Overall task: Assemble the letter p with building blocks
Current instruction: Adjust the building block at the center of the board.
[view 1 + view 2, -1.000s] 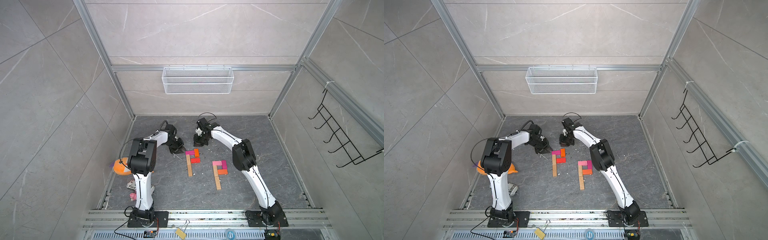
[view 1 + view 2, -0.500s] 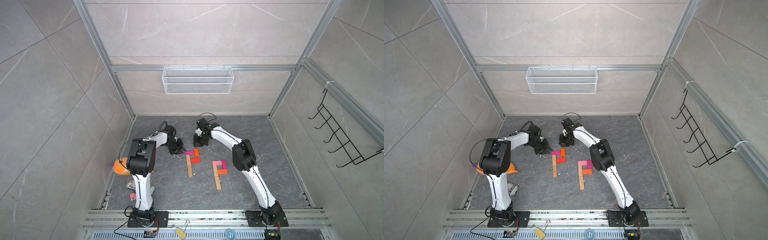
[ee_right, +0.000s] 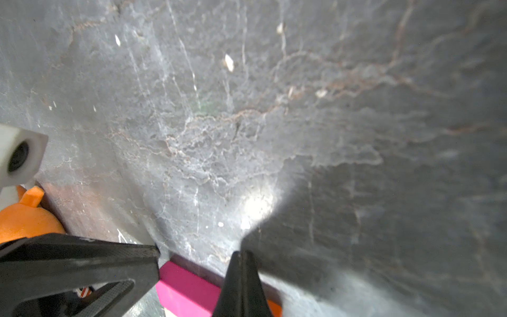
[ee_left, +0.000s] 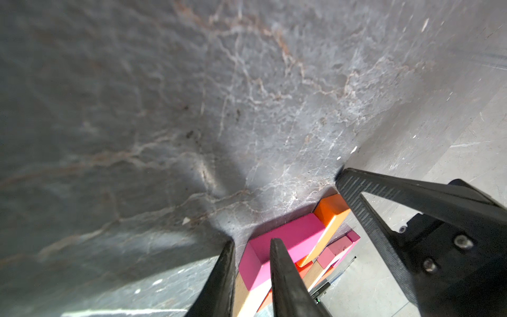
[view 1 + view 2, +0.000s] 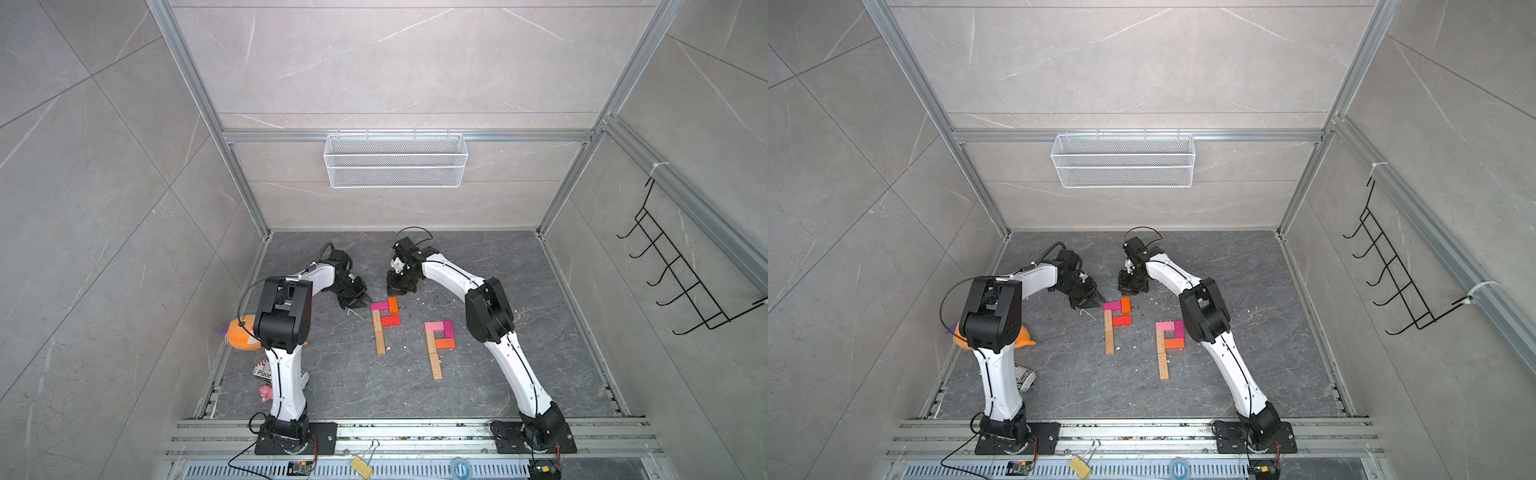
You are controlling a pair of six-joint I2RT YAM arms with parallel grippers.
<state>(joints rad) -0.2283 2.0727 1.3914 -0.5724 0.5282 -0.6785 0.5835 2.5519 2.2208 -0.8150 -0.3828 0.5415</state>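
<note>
Two letter p figures of building blocks lie flat in both top views. The left figure has a tan stem [image 5: 379, 338], a magenta block [image 5: 378, 306], an orange block [image 5: 393, 304] and a red block [image 5: 390, 320]. The right figure [image 5: 440, 336] lies untouched. My left gripper [image 5: 363, 300] sits at the magenta block's [image 4: 290, 233] left end. Its fingers stand a narrow gap apart [image 4: 253, 241] and hold nothing. My right gripper [image 5: 396, 293] is shut and empty, tips together [image 3: 240, 253], just behind the orange block's [image 4: 330, 208] far end.
An orange plush fish [image 5: 241, 336] lies against the left wall behind my left arm's elbow, with a small printed object [image 5: 262, 372] and a pink toy [image 5: 264, 392] nearer the base. A wire basket [image 5: 395, 160] hangs on the back wall, and a black hook rack [image 5: 681, 282] on the right wall.
</note>
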